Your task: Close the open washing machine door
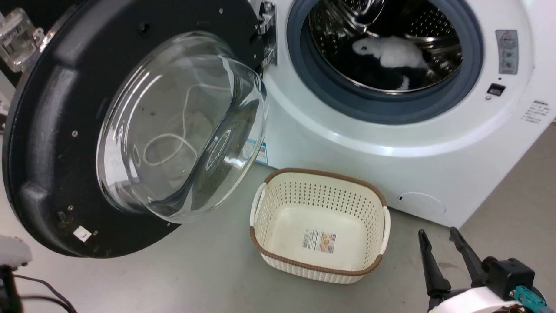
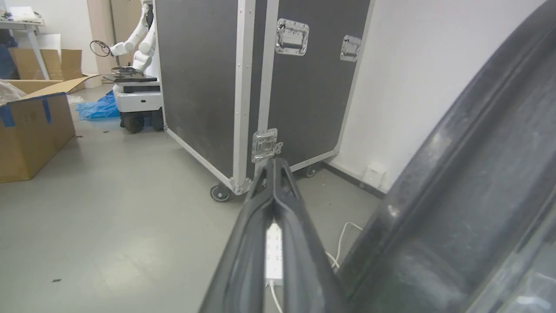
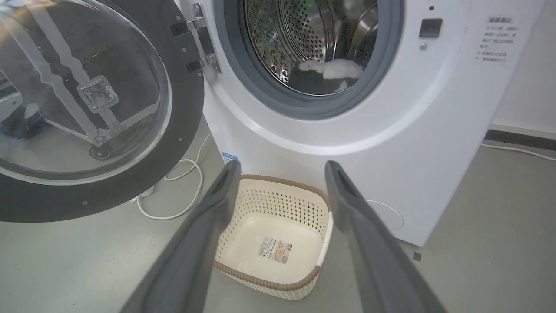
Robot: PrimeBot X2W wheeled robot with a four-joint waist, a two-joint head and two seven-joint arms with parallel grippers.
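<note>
1. The washing machine door (image 1: 56,130) is found swung wide open. It is hung on a hinge (image 1: 268,34) at the left of the drum opening and stands out to the left of the white washing machine (image 1: 347,143).
2. The door's clear glass bowl (image 1: 182,130) is seen bulging toward the camera in the head view. A white cable on the floor is visible through it.
3. The drum opening is uncovered and ringed by a grey rubber seal (image 1: 304,78). A white item (image 1: 391,54) is seen lying inside the steel drum.
4. The left claw (image 2: 273,165) is recorded with its fingers pressed together and nothing between them. The door's black rim is seen close on its right in the left wrist view; contact cannot be determined.
5. The right claw (image 1: 437,234) is recorded spread and empty. It is held low over the floor, well apart from the door.
6. A cream perforated basket (image 1: 319,174) is noted on the floor, just in front of the machine and beside the right claw.
7. A black flight case (image 2: 200,87) on castors is observed beyond the left claw.
</note>
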